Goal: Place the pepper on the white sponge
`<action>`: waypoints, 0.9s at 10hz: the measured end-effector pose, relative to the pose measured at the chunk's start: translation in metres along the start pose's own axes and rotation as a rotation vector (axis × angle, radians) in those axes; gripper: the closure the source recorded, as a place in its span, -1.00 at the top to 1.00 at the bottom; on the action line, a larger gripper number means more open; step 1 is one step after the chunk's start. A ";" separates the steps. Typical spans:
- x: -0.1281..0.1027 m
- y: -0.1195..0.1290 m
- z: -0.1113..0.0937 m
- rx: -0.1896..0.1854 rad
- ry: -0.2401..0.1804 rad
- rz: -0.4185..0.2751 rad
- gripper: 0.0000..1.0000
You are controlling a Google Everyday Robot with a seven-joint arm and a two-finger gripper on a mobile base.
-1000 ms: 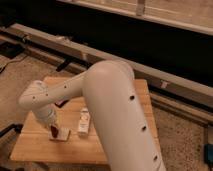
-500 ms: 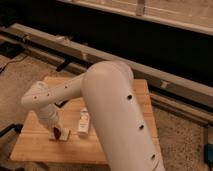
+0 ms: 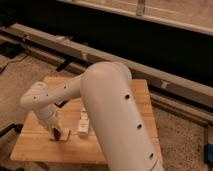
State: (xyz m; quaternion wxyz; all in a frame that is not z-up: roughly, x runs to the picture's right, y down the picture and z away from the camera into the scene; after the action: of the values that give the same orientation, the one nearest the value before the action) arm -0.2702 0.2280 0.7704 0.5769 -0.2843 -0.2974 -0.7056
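My gripper (image 3: pixel 54 130) hangs from the white arm at the front left of the wooden table (image 3: pixel 33 145), low over the board. A small dark-red pepper (image 3: pixel 57 134) shows right at the gripper's tip. The off-white sponge (image 3: pixel 65 135) lies directly under and beside it, touching or nearly touching the pepper. I cannot see whether the gripper still holds the pepper.
A longer narrow white bottle-like item (image 3: pixel 83 125) lies just right of the sponge. My thick white arm link (image 3: pixel 117 115) covers the table's middle and right. A dark rail (image 3: pixel 150 70) and wall run behind the table. The floor is speckled.
The gripper with the pepper has edged slightly right and down toward the sponge. The other items have not moved.
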 end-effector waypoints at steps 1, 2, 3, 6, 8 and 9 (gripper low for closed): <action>-0.001 -0.001 0.001 0.000 -0.005 -0.006 -0.70; -0.001 -0.002 0.001 0.000 -0.011 -0.011 -0.49; -0.001 -0.002 0.002 -0.001 -0.016 -0.015 -0.29; -0.002 -0.005 0.004 -0.004 -0.030 -0.029 0.32; -0.003 -0.006 0.005 -0.007 -0.038 -0.037 0.59; -0.003 -0.006 0.005 -0.008 -0.040 -0.040 0.60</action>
State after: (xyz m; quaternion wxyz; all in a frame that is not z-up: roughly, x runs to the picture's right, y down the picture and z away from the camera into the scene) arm -0.2756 0.2347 0.7705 0.5554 -0.2945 -0.3116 -0.7125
